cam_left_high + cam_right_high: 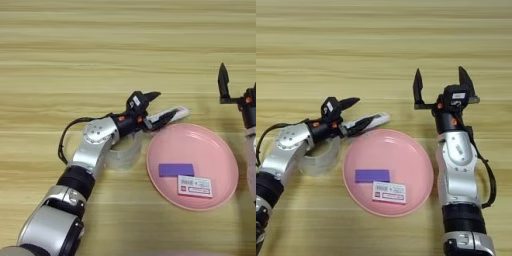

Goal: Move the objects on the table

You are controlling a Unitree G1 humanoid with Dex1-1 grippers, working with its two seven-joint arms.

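Note:
The slim white remote control (181, 111) lies slanted at the upper left rim of the round pink plate (220, 150). My left gripper (166, 104) is at its near end, open: the lower finger lies along the remote and the upper finger stands clear above it. The small flat white box with a red edge (195, 186) rests inside the plate at the front. My right gripper (442, 85) hangs wide open above the table (381, 45) just beyond the plate's far right rim, holding nothing.
A flat purple block (176, 170) lies in the plate beside the white box. A clear tape roll (125, 155) sits under my left forearm, left of the plate. My right arm runs down the plate's right side.

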